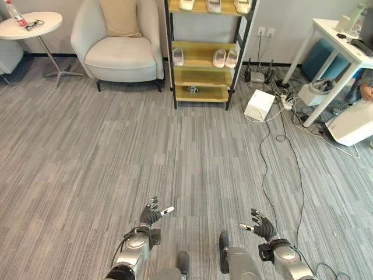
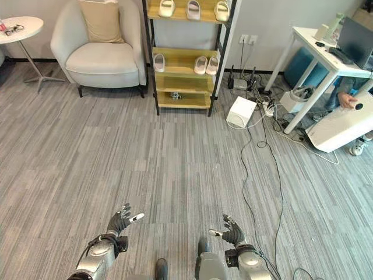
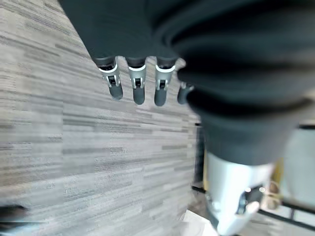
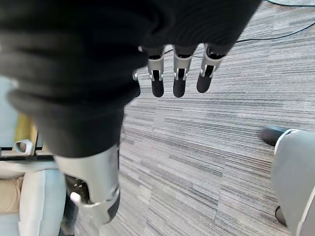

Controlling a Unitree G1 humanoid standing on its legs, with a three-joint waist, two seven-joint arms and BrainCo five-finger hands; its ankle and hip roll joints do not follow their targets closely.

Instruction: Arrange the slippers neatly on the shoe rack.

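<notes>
A wooden shoe rack (image 1: 205, 79) with black posts stands far ahead against the wall. Pale slippers rest on it: several on the top shelf (image 2: 193, 9), a single slipper (image 1: 178, 56) at the left of the middle shelf and a pair (image 1: 225, 58) at its right. A small object (image 1: 193, 90) lies on the lowest shelf. My left hand (image 1: 151, 215) and right hand (image 1: 261, 225) hover low over the floor, far from the rack, both open and holding nothing.
A light armchair (image 1: 121, 49) stands left of the rack, a round side table (image 1: 32, 26) further left. A white desk (image 1: 344, 49), white boxes (image 1: 259, 105) and loose cables (image 1: 280, 137) lie to the right. A person's arm (image 2: 348, 99) shows beside the desk.
</notes>
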